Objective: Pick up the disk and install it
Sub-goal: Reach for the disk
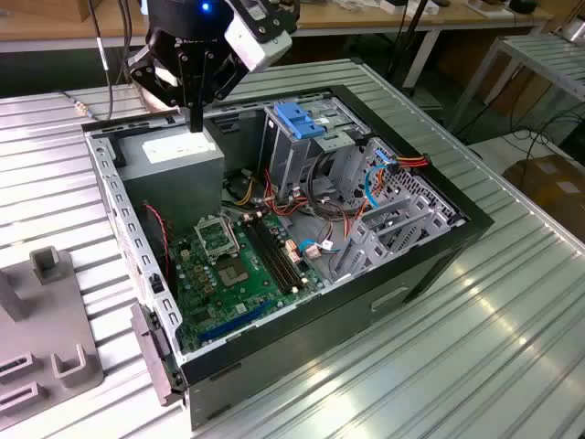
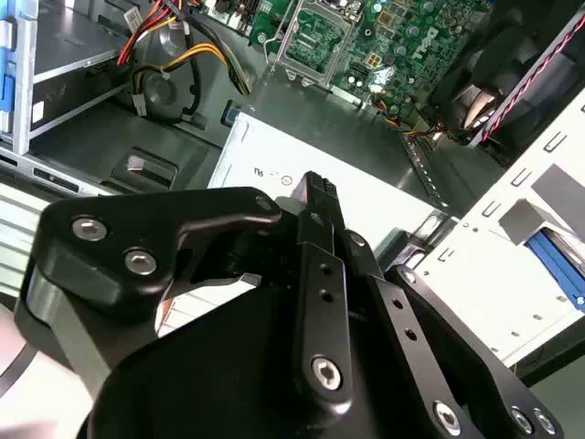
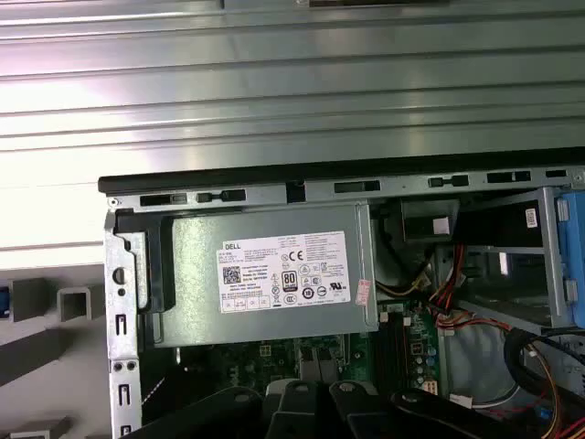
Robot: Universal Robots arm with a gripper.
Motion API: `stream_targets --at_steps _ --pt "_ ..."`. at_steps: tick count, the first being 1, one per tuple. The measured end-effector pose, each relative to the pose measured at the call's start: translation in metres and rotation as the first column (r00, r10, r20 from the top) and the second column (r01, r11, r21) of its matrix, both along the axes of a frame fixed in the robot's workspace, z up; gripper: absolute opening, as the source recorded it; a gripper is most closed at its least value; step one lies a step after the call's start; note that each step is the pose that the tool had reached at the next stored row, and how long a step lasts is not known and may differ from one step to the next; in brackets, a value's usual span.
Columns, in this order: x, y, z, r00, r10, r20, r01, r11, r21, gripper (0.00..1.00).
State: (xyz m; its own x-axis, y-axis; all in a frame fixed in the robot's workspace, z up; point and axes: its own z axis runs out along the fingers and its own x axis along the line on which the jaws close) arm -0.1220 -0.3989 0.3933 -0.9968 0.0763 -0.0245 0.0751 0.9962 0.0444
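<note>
The flat grey metal disk [image 2: 556, 263] in its bright blue plastic rail seems to lie outside the open black computer case [image 1: 475, 219], just beyond the silver side wall [image 1: 114, 183]. A blue strip of it shows in the second wrist view, so I am not fully sure. The black claw [image 1: 195, 121] hangs close above the grey metal power supply box [image 1: 174, 160], well apart from the disk, with its fingers pressed together on nothing. If it goes down here, it may strike the box. With the fingers together, it may also push the disk instead of taking it.
</note>
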Motion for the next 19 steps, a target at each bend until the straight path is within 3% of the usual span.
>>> stream_targets --at_steps 19 --pt "-0.0033 0.0000 0.0000 1.0000 0.000 0.0000 0.000 1.0000 -0.0001 0.10"
